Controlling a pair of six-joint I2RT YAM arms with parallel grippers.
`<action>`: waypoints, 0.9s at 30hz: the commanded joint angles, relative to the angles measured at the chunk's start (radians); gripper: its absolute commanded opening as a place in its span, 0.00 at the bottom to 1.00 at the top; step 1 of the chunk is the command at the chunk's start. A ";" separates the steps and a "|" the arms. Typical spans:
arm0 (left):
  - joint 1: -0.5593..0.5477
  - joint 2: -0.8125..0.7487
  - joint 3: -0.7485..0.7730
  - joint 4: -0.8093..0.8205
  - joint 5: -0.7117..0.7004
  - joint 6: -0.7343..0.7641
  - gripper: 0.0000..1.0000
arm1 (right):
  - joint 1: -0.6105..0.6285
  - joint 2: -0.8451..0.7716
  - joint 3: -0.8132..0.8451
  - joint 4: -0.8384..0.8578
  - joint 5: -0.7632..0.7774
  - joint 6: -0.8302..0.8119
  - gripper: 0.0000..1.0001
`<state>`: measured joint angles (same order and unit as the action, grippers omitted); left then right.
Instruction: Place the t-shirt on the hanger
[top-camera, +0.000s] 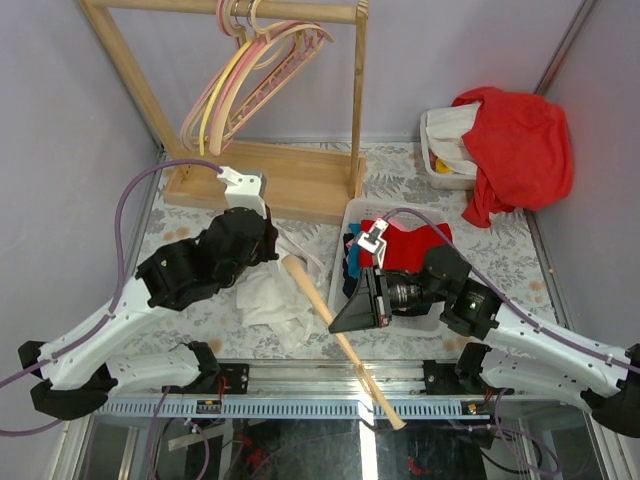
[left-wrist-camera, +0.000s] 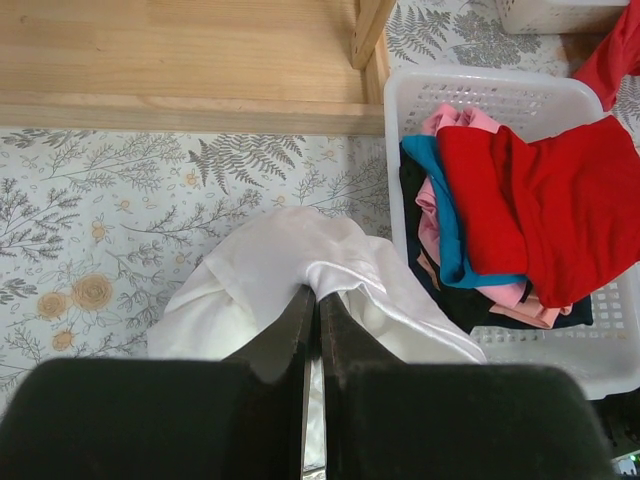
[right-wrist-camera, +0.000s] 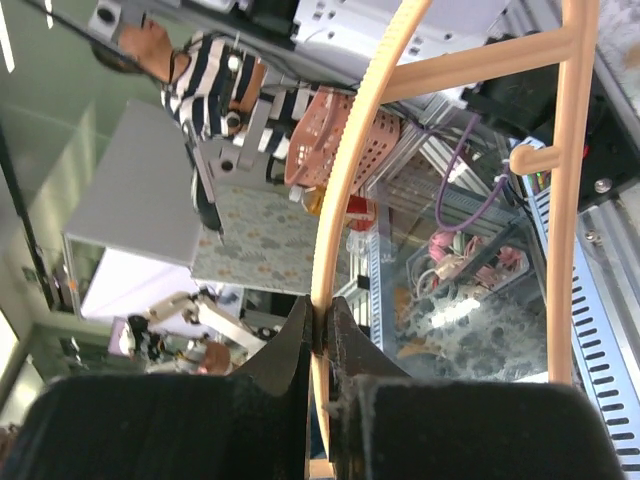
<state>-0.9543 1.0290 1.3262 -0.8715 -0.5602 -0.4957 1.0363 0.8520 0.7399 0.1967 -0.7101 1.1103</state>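
The white t-shirt (top-camera: 272, 297) lies crumpled on the patterned table, left of the basket. My left gripper (top-camera: 272, 250) stands over its far end. In the left wrist view the left gripper (left-wrist-camera: 318, 297) is shut on a raised fold of the t-shirt (left-wrist-camera: 275, 265). The peach-beige hanger (top-camera: 345, 345) slants from beside the t-shirt out past the table's near edge. My right gripper (top-camera: 336, 322) is shut on its thin arm. In the right wrist view the right gripper (right-wrist-camera: 320, 325) pinches the hanger (right-wrist-camera: 345, 190), and the crossbar shows to the right.
A white basket (top-camera: 352, 215) of red and navy clothes (top-camera: 405, 245) sits right of the t-shirt; it also shows in the left wrist view (left-wrist-camera: 430, 85). A big red garment (top-camera: 520, 145) drapes over a bin at the back right. A wooden rack (top-camera: 300, 185) holds pink and yellow hangers (top-camera: 245, 75).
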 joint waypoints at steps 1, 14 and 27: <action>0.003 -0.017 0.025 0.029 0.011 0.037 0.00 | -0.098 0.012 -0.061 0.179 -0.154 0.202 0.00; -0.061 0.044 0.153 0.078 0.176 0.071 0.00 | -0.191 0.172 0.011 0.210 -0.198 0.249 0.00; -0.139 0.101 0.250 -0.067 -0.044 0.031 0.00 | -0.269 0.139 0.205 0.057 -0.252 0.171 0.00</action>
<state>-1.0870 1.1179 1.5536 -0.8898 -0.4965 -0.4522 0.7776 1.0496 0.8516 0.3202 -0.8848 1.2903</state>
